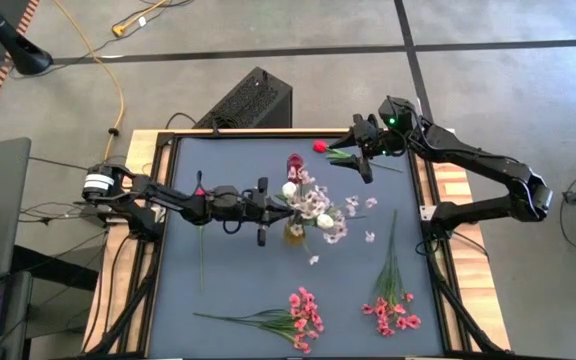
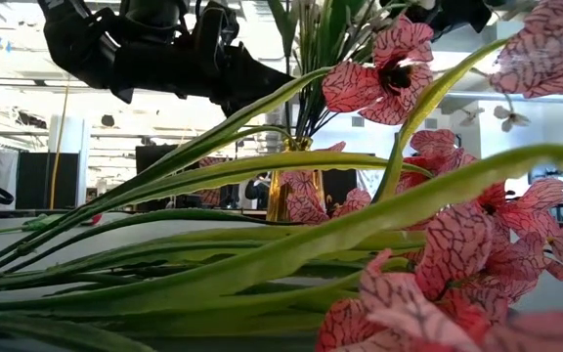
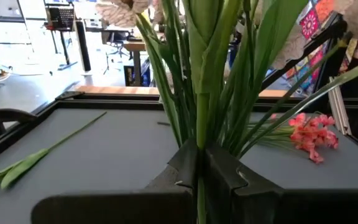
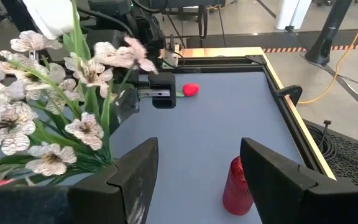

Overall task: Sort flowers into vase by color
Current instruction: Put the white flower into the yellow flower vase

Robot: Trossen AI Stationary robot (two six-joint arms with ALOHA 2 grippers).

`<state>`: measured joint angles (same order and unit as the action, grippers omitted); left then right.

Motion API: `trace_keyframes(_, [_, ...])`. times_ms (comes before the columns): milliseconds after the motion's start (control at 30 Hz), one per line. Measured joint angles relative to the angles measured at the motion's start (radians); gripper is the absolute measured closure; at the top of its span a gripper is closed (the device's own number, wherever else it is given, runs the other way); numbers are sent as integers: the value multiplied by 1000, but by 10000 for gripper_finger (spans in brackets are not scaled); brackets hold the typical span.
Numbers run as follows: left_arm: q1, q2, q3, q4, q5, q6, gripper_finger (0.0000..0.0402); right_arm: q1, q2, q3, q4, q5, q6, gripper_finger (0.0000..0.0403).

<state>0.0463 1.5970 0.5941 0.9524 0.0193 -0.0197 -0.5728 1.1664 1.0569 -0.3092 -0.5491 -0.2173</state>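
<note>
A bunch of pale pink-white blossoms and white buds (image 1: 313, 205) stands in an amber vase (image 2: 281, 196) mid-table. My left gripper (image 1: 266, 208) reaches in from the table's left and is shut on a green stem of that bunch. My right gripper (image 4: 197, 180) is open above the far part of the table, facing a small red vase (image 4: 237, 186). A red rosebud (image 1: 320, 147) lies on the table by that gripper, its stem running under it. Another red rosebud (image 4: 191, 89) lies beside the left arm. Two bright pink sprays (image 1: 303, 312) (image 1: 393, 308) lie near the table's near edge. My left gripper pinches one upright green stem (image 3: 199, 146) between its two fingers (image 3: 182, 171), low down among the bunch's stems and leaves. The fingers come in level from the table's left, across the stem. The stem runs on above and below the fingers; its bloom is out of the wrist view.
Pale blossoms (image 1: 370, 236) on the bunch's outer stems hang in the air right of the vase. A raised frame (image 4: 291, 118) edges the table. The red vase (image 1: 294, 163) stands just beyond the amber one. Pink blooms and long leaves (image 2: 262, 254) fill the low view.
</note>
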Motion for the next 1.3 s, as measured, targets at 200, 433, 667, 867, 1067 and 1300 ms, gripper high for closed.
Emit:
trace_keyframes(200, [0, 0, 0, -5, 0, -1, 390, 0, 0, 0, 0, 0, 0, 148])
trace_keyframes(433, [0, 0, 0, -60, 4, -1, 336, 0, 0, 0, 0, 0, 0, 148])
trace_keyframes(667, [1, 0, 0, -76, 72, -5, 297, 0, 0, 0, -1, 0, 0, 148])
trace_keyframes(867, [0, -17, 0, -102, 106, -20, 287, 0, 0, 0, -3, 0, 0, 148])
trace_keyframes(1067, [0, -110, 0, -269, 101, 9, 287, 0, 0, 0, -3, 0, 0, 148])
trace_keyframes(1300, [0, -285, 0, -548, 98, 35, 287, -3, 0, 0, -3, 1, 12, 148])
